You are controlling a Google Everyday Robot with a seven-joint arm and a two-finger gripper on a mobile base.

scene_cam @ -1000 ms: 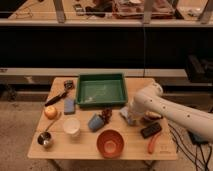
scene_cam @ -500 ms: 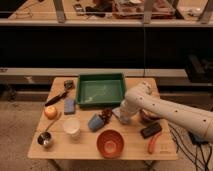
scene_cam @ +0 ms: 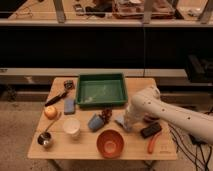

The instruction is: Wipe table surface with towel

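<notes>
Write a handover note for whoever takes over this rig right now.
End effector: shut, apparently pinching the towel, just above the table surface between the blue cup and a black object.
Done: towel is on the table; how much has been wiped cannot be told.
Left: probably wipe the bare tabletop in front of the green tray.
</notes>
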